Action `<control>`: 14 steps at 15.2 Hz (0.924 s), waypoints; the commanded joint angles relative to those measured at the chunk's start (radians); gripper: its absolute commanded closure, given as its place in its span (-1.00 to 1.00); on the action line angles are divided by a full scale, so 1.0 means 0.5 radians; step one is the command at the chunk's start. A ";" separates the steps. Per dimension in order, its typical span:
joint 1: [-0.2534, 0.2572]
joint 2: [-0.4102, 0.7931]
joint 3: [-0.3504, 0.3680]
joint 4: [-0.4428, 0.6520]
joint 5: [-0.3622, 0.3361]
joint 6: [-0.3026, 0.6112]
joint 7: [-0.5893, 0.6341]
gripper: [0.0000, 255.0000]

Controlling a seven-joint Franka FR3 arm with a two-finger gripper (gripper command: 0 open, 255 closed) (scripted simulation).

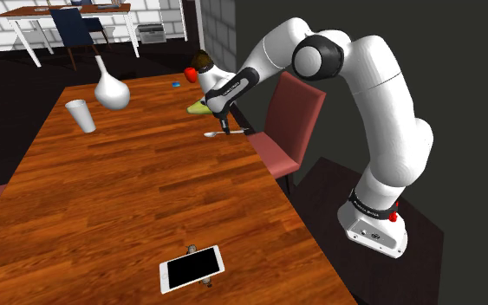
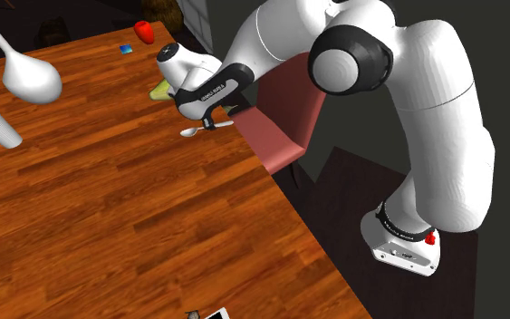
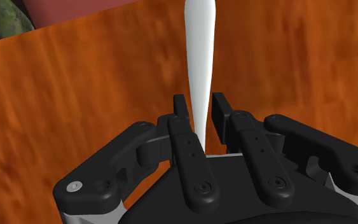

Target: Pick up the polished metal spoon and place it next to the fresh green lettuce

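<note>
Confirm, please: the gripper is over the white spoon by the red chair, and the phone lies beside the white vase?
Not the phone: the shoulder view shows it at the near end of the table, far from the white vase. The gripper is over the white spoon by the red chair.

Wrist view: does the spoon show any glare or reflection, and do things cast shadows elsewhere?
Wrist view: the spoon is flat white, no glare. Shoulder view: the vase is softly shaded, casting no clear shadow on the table.

pincer [image 3: 200,109] astride white spoon [image 3: 199,44] | wood tabletop [image 3: 75,127] | green lettuce [image 3: 7,16] | red chair [image 3: 75,9]
</note>
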 commanded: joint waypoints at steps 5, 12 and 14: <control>0.000 0.003 -0.001 -0.002 -0.001 0.006 0.002 1.00; 0.000 0.003 -0.001 -0.002 -0.001 0.006 0.002 -1.00; 0.013 -0.067 0.013 0.020 0.015 -0.088 -0.008 -1.00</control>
